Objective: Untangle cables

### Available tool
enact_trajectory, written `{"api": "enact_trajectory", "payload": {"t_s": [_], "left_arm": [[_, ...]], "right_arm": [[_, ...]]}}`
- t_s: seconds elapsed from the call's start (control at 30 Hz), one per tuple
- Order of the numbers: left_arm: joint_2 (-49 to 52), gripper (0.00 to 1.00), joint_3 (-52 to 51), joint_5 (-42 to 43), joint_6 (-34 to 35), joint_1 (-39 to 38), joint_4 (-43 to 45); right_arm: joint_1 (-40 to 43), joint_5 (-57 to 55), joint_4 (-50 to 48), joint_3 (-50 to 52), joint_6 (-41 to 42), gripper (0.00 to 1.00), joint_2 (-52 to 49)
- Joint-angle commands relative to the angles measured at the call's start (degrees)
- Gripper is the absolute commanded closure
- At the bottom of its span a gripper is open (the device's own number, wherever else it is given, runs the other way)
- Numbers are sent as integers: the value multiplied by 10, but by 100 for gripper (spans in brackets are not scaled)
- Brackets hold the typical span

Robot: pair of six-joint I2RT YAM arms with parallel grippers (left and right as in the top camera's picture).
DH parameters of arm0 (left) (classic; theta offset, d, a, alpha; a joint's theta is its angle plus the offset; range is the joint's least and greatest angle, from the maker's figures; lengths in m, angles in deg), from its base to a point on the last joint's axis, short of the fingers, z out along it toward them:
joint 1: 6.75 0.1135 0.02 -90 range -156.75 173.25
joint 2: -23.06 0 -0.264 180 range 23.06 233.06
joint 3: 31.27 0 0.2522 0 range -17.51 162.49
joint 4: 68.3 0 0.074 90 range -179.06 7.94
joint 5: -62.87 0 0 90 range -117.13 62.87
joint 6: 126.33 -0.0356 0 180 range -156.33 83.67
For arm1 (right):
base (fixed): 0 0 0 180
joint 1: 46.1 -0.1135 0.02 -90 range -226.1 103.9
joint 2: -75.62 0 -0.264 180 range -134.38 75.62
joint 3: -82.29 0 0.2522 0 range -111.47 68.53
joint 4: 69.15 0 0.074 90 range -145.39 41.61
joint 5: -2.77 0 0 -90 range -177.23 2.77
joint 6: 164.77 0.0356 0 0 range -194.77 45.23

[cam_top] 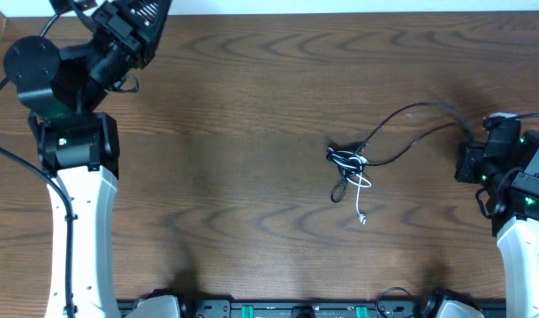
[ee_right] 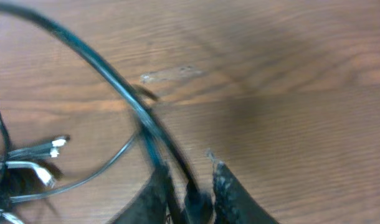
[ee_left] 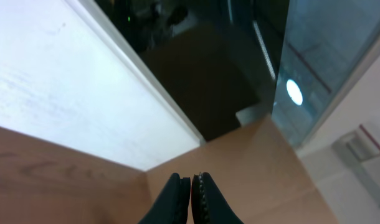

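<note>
Overhead view puts the cables (cam_top: 349, 166) in a small knot right of centre on the table (cam_top: 252, 106). The white cord (cam_top: 361, 199) trails out of it toward the near edge, and two black strands arc away toward my right arm.

On the right wrist camera, the right gripper (ee_right: 189, 174) sits low over the wood with one black cord (ee_right: 115, 81) running down into the gap between its fingers. The jaws stand apart, wider than the cord, so I read it as lying loose in the gap rather than pinched, though blur hides any contact. Silver plug ends (ee_right: 53, 146) lie at the left of that view.

The left gripper (ee_left: 191, 179) is closed on nothing. It is up at the far left corner, pointing off the table and well apart from the knot.

I judge these cords to be very light, limp and smooth. They will drag the whole knot along rather than resist, and a thin strand could slip through a loose pinch. The plugs are the only stiff parts, so I would take hold just behind a plug or on a free run clear of the crossings, never on the knot itself. The other arm could then pin the bundle so that a pull separates the cords instead of sliding everything along.

I can read no brand, label or writing on the cords, the plugs or the table.
</note>
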Motion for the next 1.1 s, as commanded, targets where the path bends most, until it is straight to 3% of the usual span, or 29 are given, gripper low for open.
{"api": "enact_trajectory", "payload": {"t_s": [0.0, 0.03, 0.1, 0.2, 0.4, 0.5, 0.67, 0.87, 1.07], "left_arm": [[-8, 92, 16, 68, -67, -1, -19], [-8, 92, 16, 76, -77, -1, -29], [-8, 92, 16, 89, -98, -1, -52], [-8, 92, 16, 96, -130, -1, -97], [-8, 92, 16, 96, -248, -4, -220], [-8, 92, 16, 96, -323, -10, -278], [-8, 92, 16, 95, -487, -33, -406], [-8, 92, 16, 50, -654, -61, -555], [-8, 92, 16, -99, -703, -87, -661]], "right_arm": [[-1, 85, -2, -1, 4, 33, 3], [-1, 97, -1, -1, 4, 21, 3], [-2, 111, 2, -1, 5, 10, 3], [-2, 151, 15, -1, 4, 3, 3], [-19, 315, 32, -1, -63, 2, 3], [-43, 337, 39, -1, -96, 1, 3], [-106, 327, 53, -1, -154, 1, 3], [-189, 198, 52, 3, -152, 1, -3], [-235, 173, 33, 3, -152, 1, -49]]}}
